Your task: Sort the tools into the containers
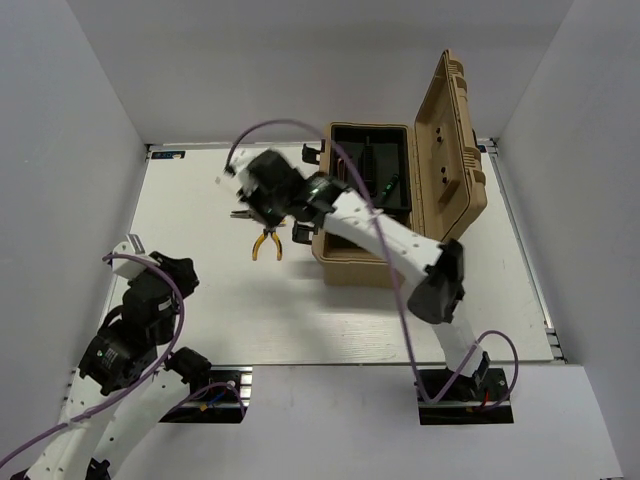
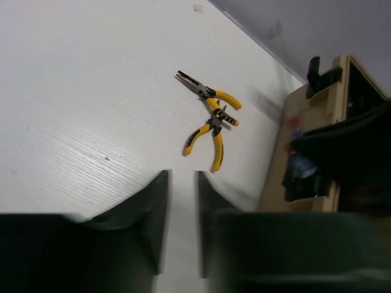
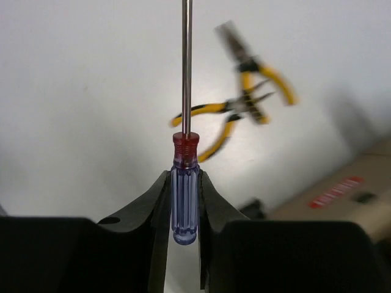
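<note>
My right gripper is shut on a screwdriver with a blue handle and a red collar, its thin shaft pointing away from the wrist. It holds the screwdriver above the table, over two yellow-and-black pliers. In the top view my right gripper hangs just left of the open tan toolbox, with the pliers below it. The left wrist view shows both pliers lying crossed on the white table. My left gripper is empty, its fingers a narrow gap apart, at the near left.
The toolbox lid stands upright on the right side, and the black tray inside is exposed. The toolbox's near wall shows at the right of the left wrist view. White walls enclose the table on three sides.
</note>
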### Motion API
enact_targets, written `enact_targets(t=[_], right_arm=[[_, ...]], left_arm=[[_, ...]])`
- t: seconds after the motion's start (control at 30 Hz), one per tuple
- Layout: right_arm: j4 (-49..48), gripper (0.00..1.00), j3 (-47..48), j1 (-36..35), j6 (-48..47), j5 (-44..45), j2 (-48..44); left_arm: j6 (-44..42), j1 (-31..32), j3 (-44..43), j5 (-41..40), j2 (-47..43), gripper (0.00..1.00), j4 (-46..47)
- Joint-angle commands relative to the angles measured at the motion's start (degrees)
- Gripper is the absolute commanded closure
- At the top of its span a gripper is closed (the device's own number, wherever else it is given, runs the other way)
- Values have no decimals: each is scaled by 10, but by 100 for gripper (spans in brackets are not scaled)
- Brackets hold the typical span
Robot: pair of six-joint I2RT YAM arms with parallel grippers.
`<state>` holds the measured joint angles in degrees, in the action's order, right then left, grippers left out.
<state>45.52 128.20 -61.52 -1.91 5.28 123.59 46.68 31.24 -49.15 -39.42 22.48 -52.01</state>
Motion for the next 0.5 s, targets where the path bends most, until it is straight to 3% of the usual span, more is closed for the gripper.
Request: enact_targets(t=[0.0,0.07,0.17,0.27,0.3,0.43,0.47], right_arm=[[-17,100,20,27,-7,95,-77],[-36,100,16,49,-9,169,-102],[-65,100,-1,85,-20,243,-131],[-108,100,-43,129,-28,283,-160],[-111,100,-53,149,-30,312,-166],[-132,100,-149,198,0,326,-193],[-124,100,-154,205,5,323,-192]], left_arm=[[-15,0,17,15,14,74,37],[-39,0,22,31,31,83,73],[-96,0,22,68,104,83,116],[-133,0,10,94,202,60,152],[-147,0,10,101,225,45,162],[-152,-7,-21,109,344,28,180],[-152,-7,-28,109,390,28,180]])
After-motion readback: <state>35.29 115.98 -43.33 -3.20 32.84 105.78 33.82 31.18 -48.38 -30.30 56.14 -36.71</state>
